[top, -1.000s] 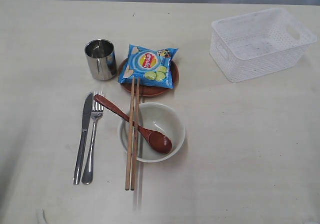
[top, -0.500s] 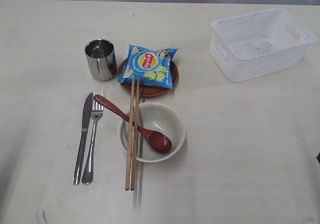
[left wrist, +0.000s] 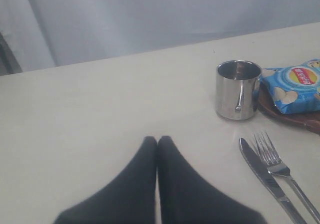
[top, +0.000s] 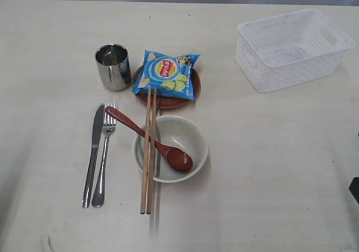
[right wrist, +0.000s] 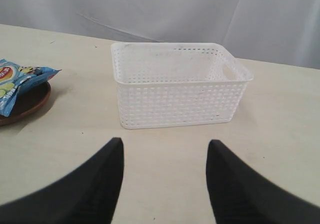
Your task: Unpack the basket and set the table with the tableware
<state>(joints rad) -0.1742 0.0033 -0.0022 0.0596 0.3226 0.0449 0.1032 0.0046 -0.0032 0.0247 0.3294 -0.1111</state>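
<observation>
Seven pieces of tableware [top: 185, 134] lie arranged left of centre on the desk [top: 269, 168]; the basket [top: 291, 72] stands far right, seemingly empty. The left gripper [left wrist: 157, 141] is pinched together, the right gripper [right wrist: 165, 141] spread and holding nothing: retreat both high, clear of the setting.

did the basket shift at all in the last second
No. The basket sits in the same spot, its near left corner just as far from the plate as before.

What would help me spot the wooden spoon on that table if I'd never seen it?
On the pale table, find the off-white bowl next to the brown plate. The spoon rests slanted across its rim, scoop inside. It is red-brown; the chopsticks crossing it are pale and straight.
</observation>
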